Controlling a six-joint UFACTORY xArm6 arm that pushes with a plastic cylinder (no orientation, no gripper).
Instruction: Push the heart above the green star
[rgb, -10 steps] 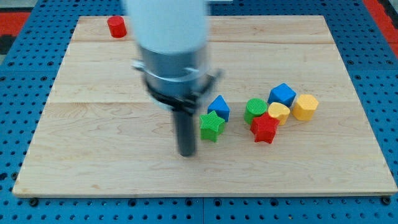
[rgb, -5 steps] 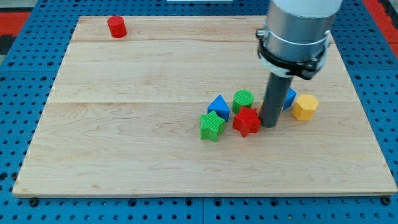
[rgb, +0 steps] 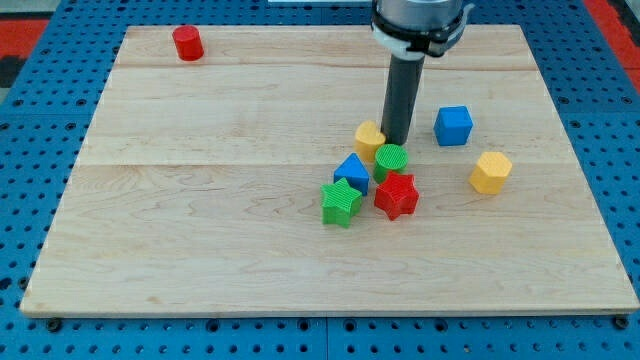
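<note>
- Where the wooden board lies on the blue pegboard, we see our dark rod coming down from the view's top, and my tip sits just right of the yellow heart, touching it or all but touching it.
- We carry no fingers at all: the arm ends in that plain rod, so nothing opens, nothing closes, and nothing is held.
- We find the yellow heart above and a little right of the green star, with the blue triangular block lying between the two.
- We see the blue triangular block touching the green star's upper right edge, and the heart just above that blue block.
- We place the green cylinder directly below my tip, close to it, just right of the blue triangular block.
- We see the red star just under the green cylinder, touching it, and to the right of the green star with a small gap between them.
- We note the blue cube to the tip's right, apart from the cluster.
- We see the yellow hexagonal block further right and lower, standing alone.
- We spot the red cylinder far off at the board's upper left corner, well apart from everything else.
</note>
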